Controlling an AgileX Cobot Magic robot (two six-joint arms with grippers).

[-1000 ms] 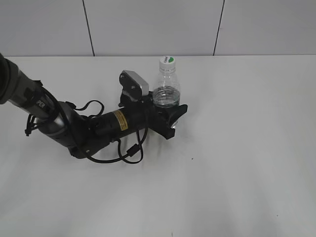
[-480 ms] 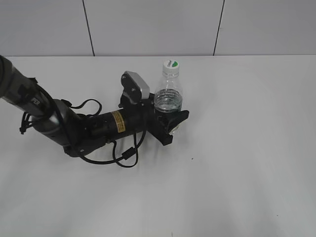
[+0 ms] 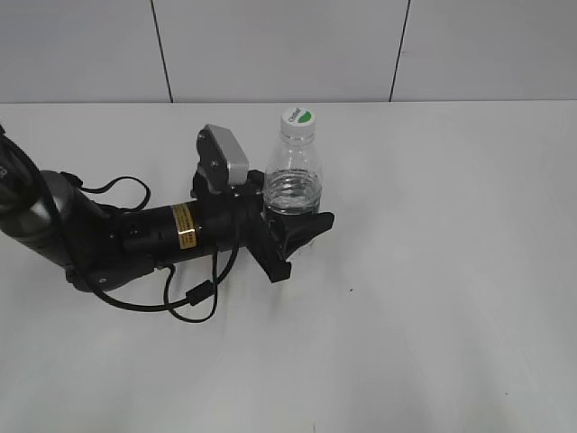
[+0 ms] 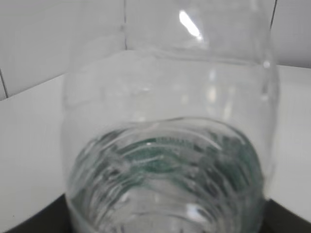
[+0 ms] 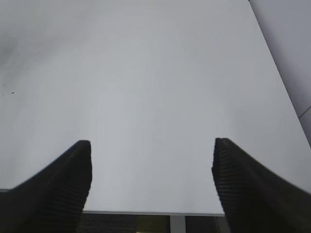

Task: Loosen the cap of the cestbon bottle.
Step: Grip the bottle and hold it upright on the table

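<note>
Since the earlier frames my left arm has drawn back toward the left side of the table (image 3: 451, 316), carrying the cestbon bottle (image 3: 292, 180) along with it, so the bottle now stands further left than it did half a second ago. It is upright, with my left gripper (image 3: 290, 230) clamped around its lower body just beneath the ribbed part; the dark label band is hidden there behind my black fingers (image 3: 311, 225). Above the bottle's neck sits the cap (image 3: 299, 116), white with its green mark on top, nothing touching it. Just left of the bottle, my wrist camera housing (image 3: 223, 155) stands up from the arm. Seen from my left wrist, the bottle (image 4: 167, 145) fills nearly the whole view, clear plastic with ribs and a green tint low down. My right gripper (image 5: 150, 189) is well apart from the bottle, its two ribbed fingers (image 5: 63, 189) spread wide over bare white table (image 5: 146, 87), holding nothing.
</note>
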